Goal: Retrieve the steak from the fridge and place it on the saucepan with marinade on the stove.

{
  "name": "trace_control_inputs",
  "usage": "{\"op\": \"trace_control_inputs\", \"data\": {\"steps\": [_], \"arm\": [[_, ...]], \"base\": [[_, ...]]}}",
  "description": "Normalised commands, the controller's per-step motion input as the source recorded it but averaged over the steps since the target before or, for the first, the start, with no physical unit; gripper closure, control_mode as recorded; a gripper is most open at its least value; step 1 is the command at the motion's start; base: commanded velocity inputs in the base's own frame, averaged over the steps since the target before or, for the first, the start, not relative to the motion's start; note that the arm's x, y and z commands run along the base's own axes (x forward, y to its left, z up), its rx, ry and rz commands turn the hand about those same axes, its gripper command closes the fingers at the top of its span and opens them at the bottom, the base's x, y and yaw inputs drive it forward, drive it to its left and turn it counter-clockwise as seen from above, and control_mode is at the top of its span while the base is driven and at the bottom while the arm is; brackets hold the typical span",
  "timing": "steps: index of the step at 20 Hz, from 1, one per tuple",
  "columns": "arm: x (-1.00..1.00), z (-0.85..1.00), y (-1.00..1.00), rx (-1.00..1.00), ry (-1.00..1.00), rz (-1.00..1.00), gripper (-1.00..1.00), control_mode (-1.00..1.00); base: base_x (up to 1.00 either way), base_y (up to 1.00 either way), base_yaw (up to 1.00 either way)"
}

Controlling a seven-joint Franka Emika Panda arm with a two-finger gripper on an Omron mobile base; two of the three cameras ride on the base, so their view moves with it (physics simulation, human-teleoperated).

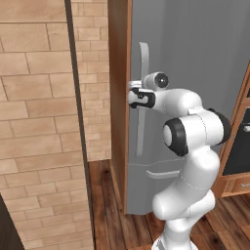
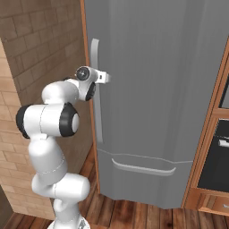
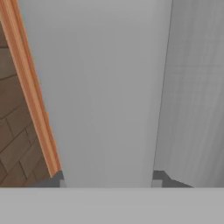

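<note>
Risking slip-off on the pull: pincer (image 3: 109, 181) clamping on the fridge handle (image 3: 109, 92), pads seating on the bar's sides right at the tips, so any pull off the door's swing arc likely sliding them along the smooth pale bar or popping them free. Also risking elbow strain or a bump on the wood side panel (image 1: 118, 97) if swinging wide without the base backing off. Reaching forward at about mid-handle height, forearm roughly level, wrist turned in toward the door edge, elbow bulging out low and to the side, hand (image 2: 91, 78) sitting against the handle's upper part. Further back, fridge (image 2: 156, 89) staying shut by the look of it, steak presumably inside, nothing confirming that.
</note>
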Motion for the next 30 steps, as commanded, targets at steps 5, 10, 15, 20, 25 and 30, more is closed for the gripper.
{"op": "trace_control_inputs", "data": {"steps": [5, 10, 15, 20, 25, 30], "arm": [[-0.45, 0.0, -0.23, 0.0, 0.0, 0.0, 1.0, -1.0], [-0.54, 0.0, -0.3, 0.0, 0.0, 0.0, 1.0, -1.0], [-0.48, 0.0, -0.3, 0.0, 0.0, 0.0, 1.0, -1.0], [-0.47, 0.0, -0.32, 0.0, 0.0, 0.0, 1.0, -1.0], [-0.51, 0.0, -0.43, 0.0, 0.01, 0.0, 1.0, -1.0], [-0.5, 0.0, -0.46, 0.0, 0.02, 0.01, 1.0, -1.0]], "base": [[0.0, 0.0, 0.0], [0.0, 0.0, 0.0], [0.0, 0.0, 0.0], [0.0, 0.0, 0.0], [0.0, 0.0, 0.0], [0.0, 0.0, 0.0]]}}
